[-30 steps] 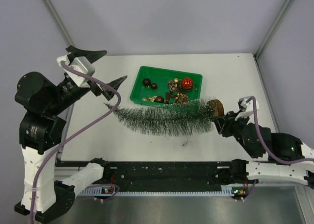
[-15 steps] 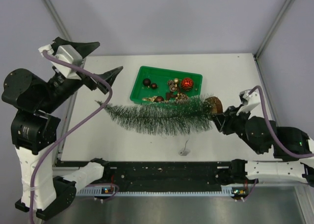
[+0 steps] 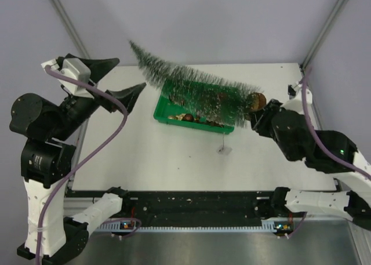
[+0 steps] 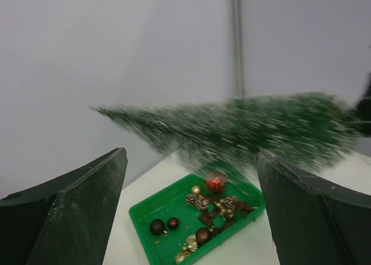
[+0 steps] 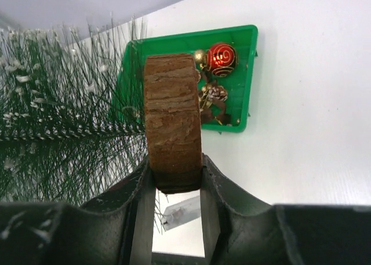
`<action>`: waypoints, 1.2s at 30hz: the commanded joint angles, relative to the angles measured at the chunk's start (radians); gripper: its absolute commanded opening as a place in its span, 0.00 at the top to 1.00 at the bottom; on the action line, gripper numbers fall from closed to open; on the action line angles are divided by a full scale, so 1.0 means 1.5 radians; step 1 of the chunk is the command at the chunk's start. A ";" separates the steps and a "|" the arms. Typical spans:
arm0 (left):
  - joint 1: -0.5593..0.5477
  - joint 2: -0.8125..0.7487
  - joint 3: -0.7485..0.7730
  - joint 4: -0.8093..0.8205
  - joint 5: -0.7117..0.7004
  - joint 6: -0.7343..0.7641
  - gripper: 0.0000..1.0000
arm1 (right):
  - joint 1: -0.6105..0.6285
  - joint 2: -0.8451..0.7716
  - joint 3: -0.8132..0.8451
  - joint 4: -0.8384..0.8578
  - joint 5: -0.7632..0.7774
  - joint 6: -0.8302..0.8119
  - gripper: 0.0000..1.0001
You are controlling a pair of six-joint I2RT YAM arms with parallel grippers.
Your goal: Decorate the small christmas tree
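Bristles look soft and light; right gripper clamps the small christmas tree by its stiff wooden base, the likeliest firm hold. Left gripper gapes, empty.

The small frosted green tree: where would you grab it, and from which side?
By its round brown wooden base, coming from the bottom end, one finger on each flat face, as the right gripper does now. The disc is rigid and flat-sided; the bristly branches would just give.

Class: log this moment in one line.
right gripper: shut on brown wooden base of frosted green bristly tree | tree: aloft over green plastic tray | left gripper: open
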 commanded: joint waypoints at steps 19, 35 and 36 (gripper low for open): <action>0.002 -0.196 -0.358 -0.092 0.143 0.066 0.04 | -0.488 0.097 -0.315 0.542 -1.027 0.003 1.00; 0.004 -0.180 -0.284 -0.063 0.151 0.146 0.12 | -0.492 0.182 -0.452 0.688 -1.249 0.015 1.00; 0.004 -0.172 -0.270 -0.073 0.165 0.156 0.14 | -0.494 0.187 -0.459 0.694 -1.262 0.012 1.00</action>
